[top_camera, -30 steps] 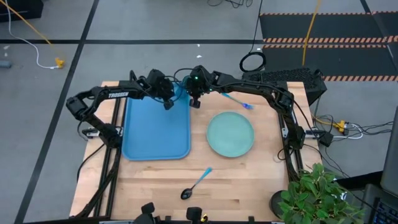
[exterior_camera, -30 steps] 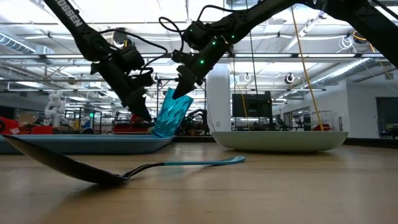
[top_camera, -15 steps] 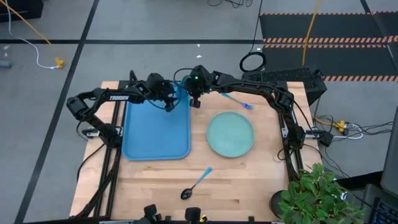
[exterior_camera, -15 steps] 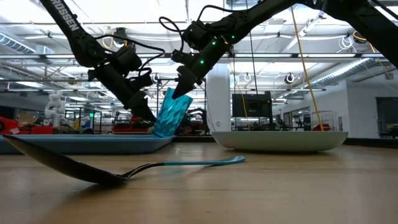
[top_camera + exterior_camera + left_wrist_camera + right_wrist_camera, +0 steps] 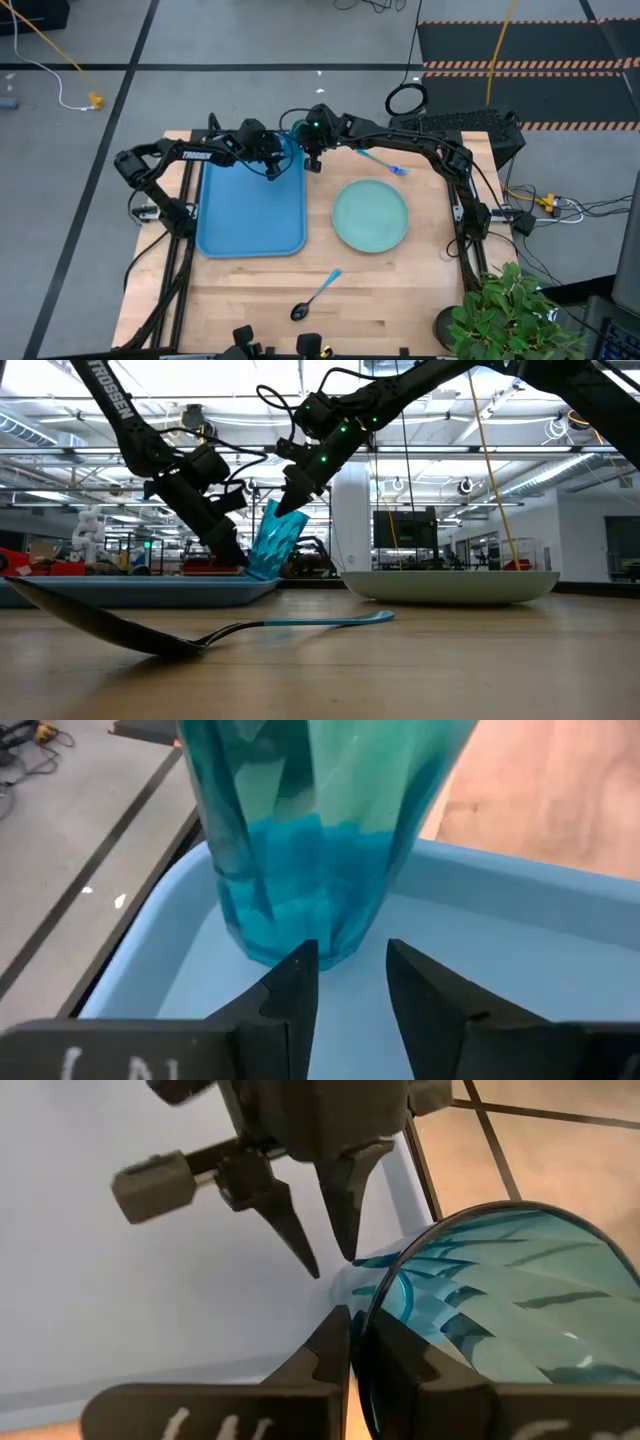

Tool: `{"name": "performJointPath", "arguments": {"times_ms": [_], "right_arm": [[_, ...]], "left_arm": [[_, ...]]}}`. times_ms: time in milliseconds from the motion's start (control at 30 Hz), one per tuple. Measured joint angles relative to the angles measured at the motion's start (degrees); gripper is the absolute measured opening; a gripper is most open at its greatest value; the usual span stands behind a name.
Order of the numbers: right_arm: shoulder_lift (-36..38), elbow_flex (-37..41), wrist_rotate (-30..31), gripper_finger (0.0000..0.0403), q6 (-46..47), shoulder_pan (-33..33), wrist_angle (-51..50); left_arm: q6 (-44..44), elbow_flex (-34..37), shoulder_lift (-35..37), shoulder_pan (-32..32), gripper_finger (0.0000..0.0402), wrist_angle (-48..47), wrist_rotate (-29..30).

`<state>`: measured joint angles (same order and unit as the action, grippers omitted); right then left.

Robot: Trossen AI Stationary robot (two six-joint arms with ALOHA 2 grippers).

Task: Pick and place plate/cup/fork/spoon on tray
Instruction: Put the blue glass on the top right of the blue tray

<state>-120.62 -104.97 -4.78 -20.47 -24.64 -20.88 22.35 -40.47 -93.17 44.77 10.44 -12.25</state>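
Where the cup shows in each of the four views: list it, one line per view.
High view: cup at the tray's far right corner, between both grippers.
Low view: cup tilted, left of centre, on the tray.
Left wrist view: cup fills the top.
Right wrist view: cup at lower right.
Shared landmark: the tray.

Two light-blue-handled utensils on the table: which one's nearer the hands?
The fork, with the bluish head, lying behind the plate right by the right hand. The black-bowled spoon lies near the table's front edge.

I am working in a big lab hall. I see long ceiling lights [image 5: 560, 460], a grey floor [image 5: 250, 40] with striped tape [image 5: 520, 66], loose cables [image 5: 405, 98], and far machines [image 5: 90, 530].
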Motion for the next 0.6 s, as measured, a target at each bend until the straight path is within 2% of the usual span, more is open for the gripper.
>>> {"name": "performJointPath", "arguments": {"times_ms": [500, 600], "right_arm": [[0.0, 0.0, -2.7, 0.0017, -1.3, 0.0, -0.1], [0.0, 0.0, -2.8, 0.0028, -1.3, 0.0, 0.1]], "left_arm": [[-0.3, 0.0, -3.3, 0.3, 0.0108, 3.3, 0.9], [-0.4, 0.0, -3.3, 0.3, 0.0108, 3.3, 0.9]]}}
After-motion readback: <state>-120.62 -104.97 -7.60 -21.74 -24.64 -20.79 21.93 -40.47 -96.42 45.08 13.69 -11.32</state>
